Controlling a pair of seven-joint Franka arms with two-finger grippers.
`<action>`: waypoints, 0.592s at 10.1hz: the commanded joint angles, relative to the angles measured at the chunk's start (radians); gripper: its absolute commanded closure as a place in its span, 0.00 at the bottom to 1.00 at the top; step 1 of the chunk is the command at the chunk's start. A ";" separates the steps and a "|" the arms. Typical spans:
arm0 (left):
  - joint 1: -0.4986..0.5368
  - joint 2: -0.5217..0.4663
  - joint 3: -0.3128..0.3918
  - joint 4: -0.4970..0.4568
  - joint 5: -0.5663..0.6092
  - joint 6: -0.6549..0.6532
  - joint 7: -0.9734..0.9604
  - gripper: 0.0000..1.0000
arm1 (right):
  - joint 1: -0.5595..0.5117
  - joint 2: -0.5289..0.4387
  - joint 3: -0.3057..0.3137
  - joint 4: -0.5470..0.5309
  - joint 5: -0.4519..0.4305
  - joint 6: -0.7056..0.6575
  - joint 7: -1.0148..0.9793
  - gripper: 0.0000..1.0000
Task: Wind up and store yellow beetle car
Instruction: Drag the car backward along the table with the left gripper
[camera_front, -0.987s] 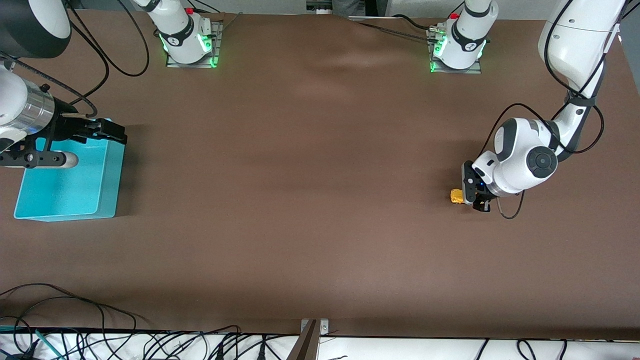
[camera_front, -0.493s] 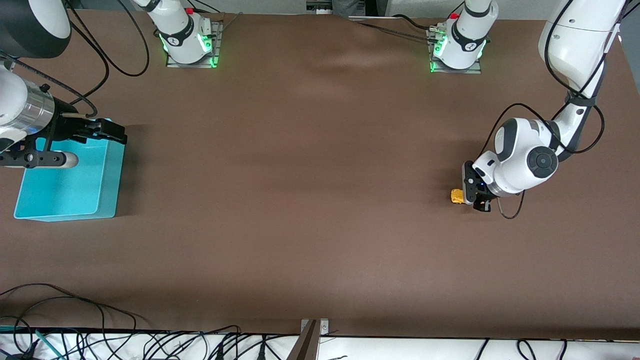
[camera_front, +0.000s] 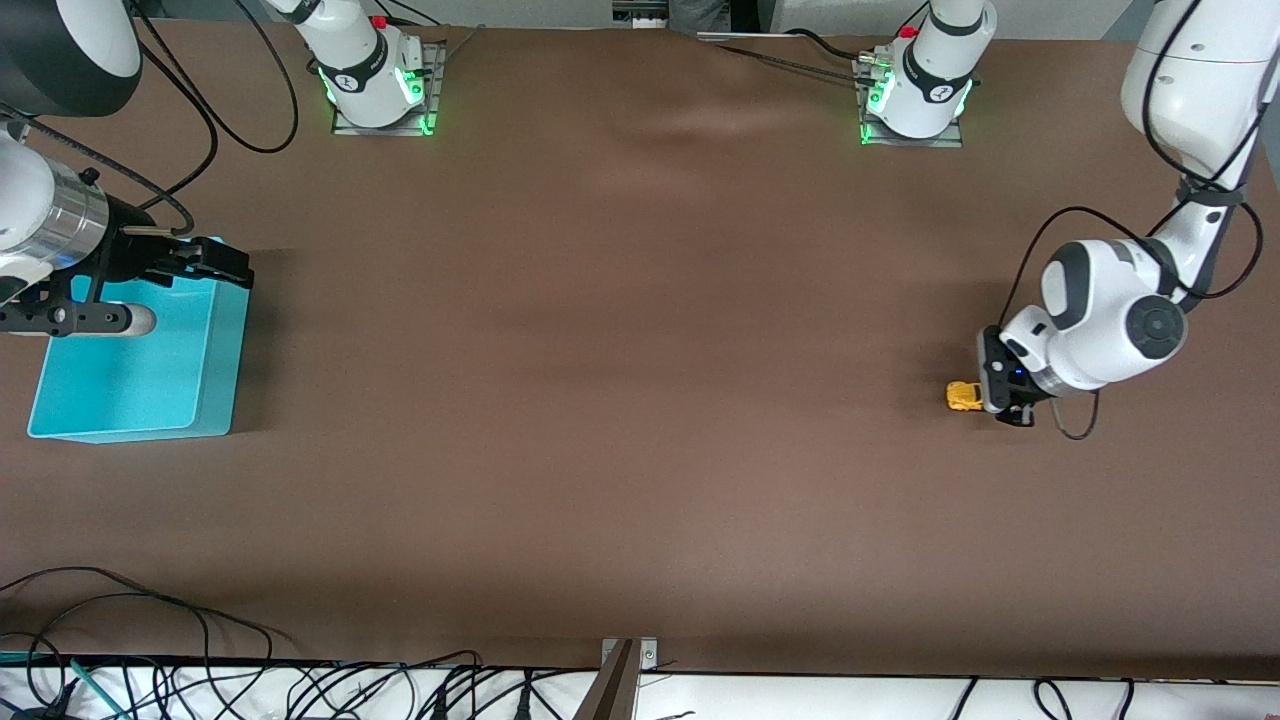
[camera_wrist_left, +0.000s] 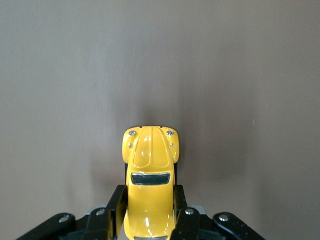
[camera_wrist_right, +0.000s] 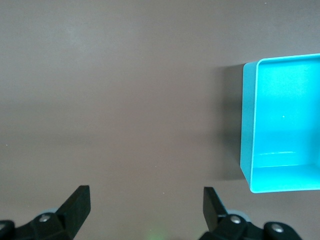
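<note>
So the left gripper (camera_front: 985, 398) has its jaws clamped on the back half of the yellow beetle car (camera_front: 962, 396), low on the brown surface (camera_front: 620, 330) toward the left arm's end, and in the left wrist view the car (camera_wrist_left: 149, 180) pokes out nose-first with its hood and windshield in plain sight. I'd call this the wind-up step: the car looks pressed down on its wheels, already in a pull-back drag, though I can't see whether the wheels actually touch. Next move probably calls for keeping it flat and the grip square so it doesn't twist out, it's tiny next to the jaws. The right gripper (camera_wrist_right: 145, 205) waits with jaws spread wide and nothing between them, hanging by the rim of the turquoise bin (camera_front: 140, 360) at the right arm's end. Bin (camera_wrist_right: 280, 125) looks empty. Nothing sits between car and bin, just a long stretch of bare surface.
</note>
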 joint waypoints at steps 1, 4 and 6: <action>0.075 0.107 -0.001 0.077 0.019 0.014 0.104 0.79 | -0.009 0.002 0.002 0.011 0.020 -0.015 -0.016 0.00; 0.115 0.109 0.005 0.093 0.019 0.014 0.148 0.79 | -0.009 0.002 0.002 0.011 0.020 -0.015 -0.016 0.00; 0.126 0.109 0.005 0.094 0.020 0.014 0.150 0.79 | -0.009 0.002 0.002 0.011 0.020 -0.015 -0.016 0.00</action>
